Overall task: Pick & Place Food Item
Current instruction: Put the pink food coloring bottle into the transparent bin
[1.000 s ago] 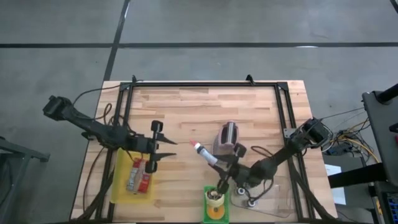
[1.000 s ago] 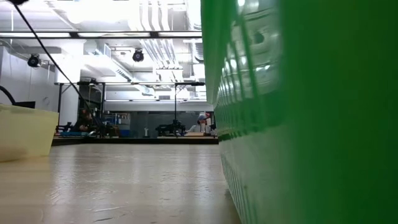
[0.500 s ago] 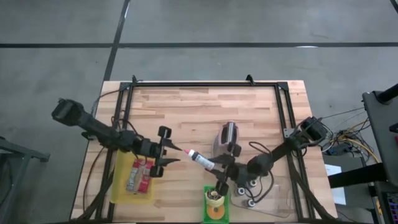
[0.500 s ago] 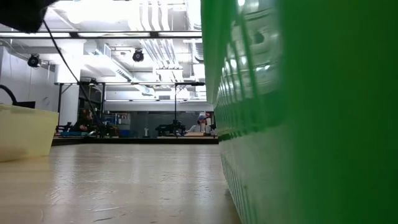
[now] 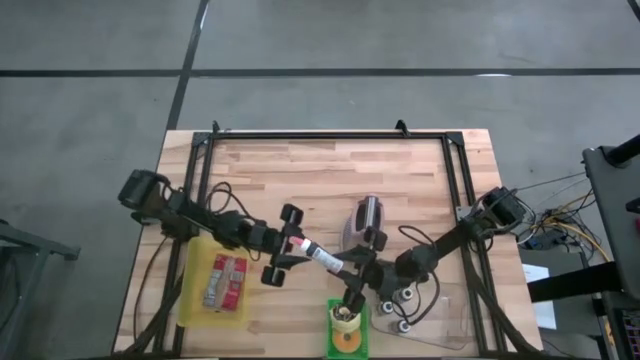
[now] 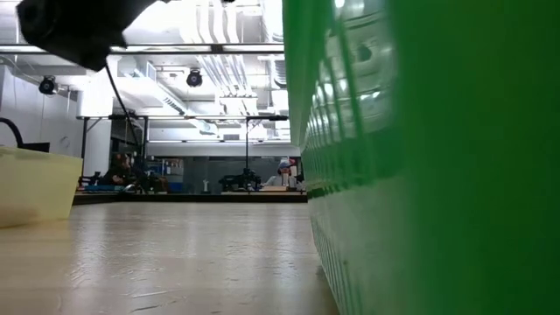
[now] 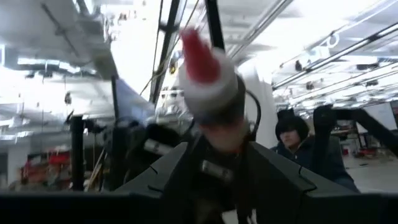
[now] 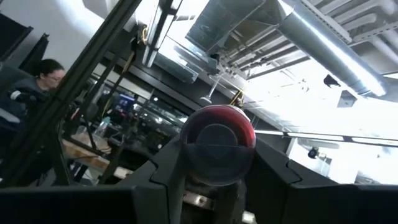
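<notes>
- Bottle [image 5: 320,256], white-bodied with a red tip, hangs over the middle of the wooden table [image 5: 320,175], between the two grippers.
- Long axis runs diagonally in the high view: red tip toward the left arm's side, base toward the right arm's side.
- Right gripper [image 5: 345,267]: pinching the bottle's lower end; arm stretched high across from the table's right edge.
- Left gripper [image 5: 291,246]: fingers set around the red tip; whether they press it, I cannot tell. Arm reaches over the yellow bin [image 5: 216,286].
- Green bin [image 5: 347,330] and grey pouch [image 5: 366,220] lie nearby.
</notes>
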Robot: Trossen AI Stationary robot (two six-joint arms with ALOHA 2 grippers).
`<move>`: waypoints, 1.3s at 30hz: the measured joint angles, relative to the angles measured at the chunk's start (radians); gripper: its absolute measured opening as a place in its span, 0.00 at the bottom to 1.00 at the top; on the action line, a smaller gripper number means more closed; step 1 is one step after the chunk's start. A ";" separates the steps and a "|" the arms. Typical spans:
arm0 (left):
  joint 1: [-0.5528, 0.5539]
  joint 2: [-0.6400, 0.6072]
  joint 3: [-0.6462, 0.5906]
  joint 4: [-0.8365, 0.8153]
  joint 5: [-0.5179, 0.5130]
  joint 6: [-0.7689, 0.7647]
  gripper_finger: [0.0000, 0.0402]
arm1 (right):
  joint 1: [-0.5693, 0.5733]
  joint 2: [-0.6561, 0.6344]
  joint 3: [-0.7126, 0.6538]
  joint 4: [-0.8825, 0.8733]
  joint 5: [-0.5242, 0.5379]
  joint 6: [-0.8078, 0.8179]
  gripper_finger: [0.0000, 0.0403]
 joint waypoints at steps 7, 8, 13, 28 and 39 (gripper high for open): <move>0.002 0.074 0.106 0.001 0.043 0.009 0.41 | -0.005 0.000 0.000 0.000 -0.007 0.000 0.30; 0.002 0.083 0.122 0.002 0.046 0.009 0.41 | -0.005 0.000 0.000 0.001 -0.008 0.000 0.30; 0.002 0.121 0.182 0.003 0.080 0.001 0.41 | -0.010 0.000 0.000 0.001 -0.018 0.003 0.30; 0.003 0.122 0.204 -0.005 0.086 -0.003 0.41 | -0.016 -0.003 -0.001 0.002 0.005 0.028 0.30; 0.003 0.120 0.223 -0.010 0.172 -0.029 0.41 | -0.014 -0.004 -0.005 -0.046 0.027 0.066 0.30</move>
